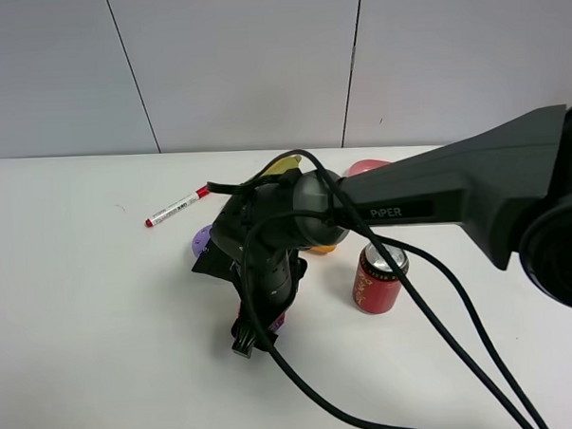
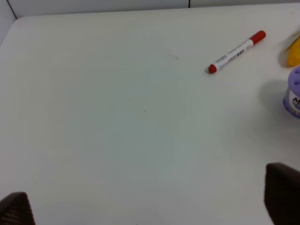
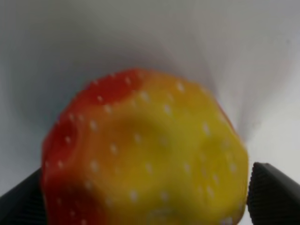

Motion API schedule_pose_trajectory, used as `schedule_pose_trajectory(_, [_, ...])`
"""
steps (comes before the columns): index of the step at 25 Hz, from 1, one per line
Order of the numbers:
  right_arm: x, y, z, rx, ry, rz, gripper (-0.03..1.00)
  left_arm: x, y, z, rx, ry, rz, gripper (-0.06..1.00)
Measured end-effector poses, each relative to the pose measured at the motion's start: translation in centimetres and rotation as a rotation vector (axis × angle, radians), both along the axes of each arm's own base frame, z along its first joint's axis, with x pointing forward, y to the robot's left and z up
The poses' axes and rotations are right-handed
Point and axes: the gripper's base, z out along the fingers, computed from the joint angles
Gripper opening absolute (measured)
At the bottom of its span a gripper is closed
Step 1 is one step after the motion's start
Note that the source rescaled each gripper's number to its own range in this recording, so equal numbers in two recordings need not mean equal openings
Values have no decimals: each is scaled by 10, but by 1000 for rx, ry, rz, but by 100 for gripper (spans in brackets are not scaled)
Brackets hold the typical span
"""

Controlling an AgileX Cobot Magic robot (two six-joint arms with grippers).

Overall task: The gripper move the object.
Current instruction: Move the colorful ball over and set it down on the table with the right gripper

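Note:
The object, a small round fruit mottled red and yellow [image 3: 145,154], fills the right wrist view between my right gripper's two black fingertips [image 3: 274,192], which press against its sides. In the high view the right arm reaches across to the middle of the table, with the right gripper [image 1: 256,337] low over the table. There only a purple-red sliver of the fruit [image 1: 279,319] shows beside the claw. My left gripper [image 2: 149,201] is open and empty over bare white table; it does not show in the high view.
A red soda can [image 1: 379,279] stands right of the right gripper. An orange mango [image 1: 321,248] sits half hidden behind the arm. A purple tub [image 1: 202,242] and a red-capped marker [image 1: 177,208] lie to the left. A yellow item [image 1: 286,164] and a pink one [image 1: 365,166] lie at the back.

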Motion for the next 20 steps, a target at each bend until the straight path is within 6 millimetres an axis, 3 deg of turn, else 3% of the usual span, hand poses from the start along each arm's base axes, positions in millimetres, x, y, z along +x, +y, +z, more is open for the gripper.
schedule_pose_trajectory(2, [-1,-2,0,-17,9,-16,46,0,0,0,0,0,0,100])
schedule_pose_trajectory(7, [-3,-7,18,-32,12,-51,81,0,0,0,0,0,0,100])
schedule_pose_trajectory(9, [-4,-8,28,-25,5,-62,89,0,0,0,0,0,0,100])
schedule_pose_trajectory(16, [-11,-16,64,3,1,-96,93,0,0,0,0,0,0,100])
schedule_pose_trajectory(20, [-21,-27,98,15,17,-136,94,0,0,0,0,0,0,100])
